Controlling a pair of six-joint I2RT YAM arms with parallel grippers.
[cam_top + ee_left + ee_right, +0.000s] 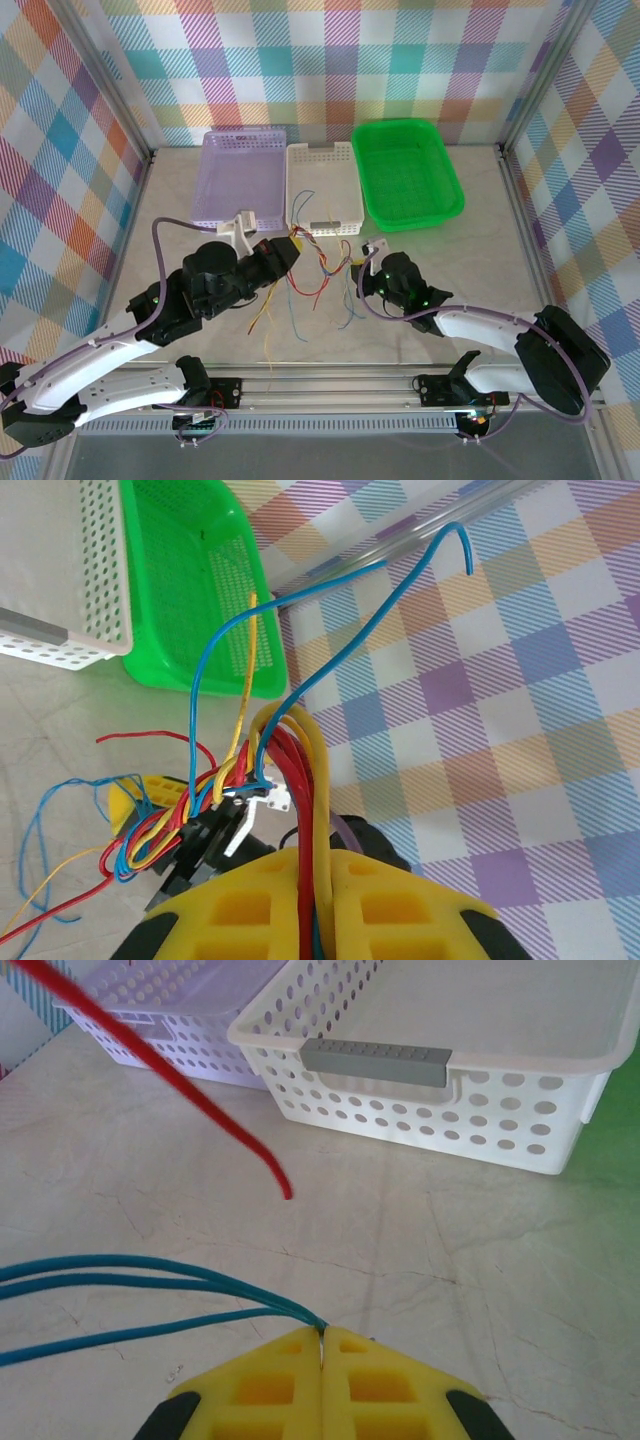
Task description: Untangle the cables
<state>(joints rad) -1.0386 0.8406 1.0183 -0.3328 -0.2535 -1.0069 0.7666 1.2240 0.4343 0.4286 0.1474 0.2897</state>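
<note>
The table [490, 260] has open room to the right and on the near side. Three baskets [330, 180] wall off the far edge, so pulls look safest sideways or toward the bases. The cables [310, 275] lie knotted between the arms, just before the baskets. They look light, thin and springy, likely to slip or snag, and best pinched near the twist. The left claw [318, 870] is clamped on a red-yellow-blue bundle. The right claw [322, 1335] is pinched closed on blue strands.
</note>
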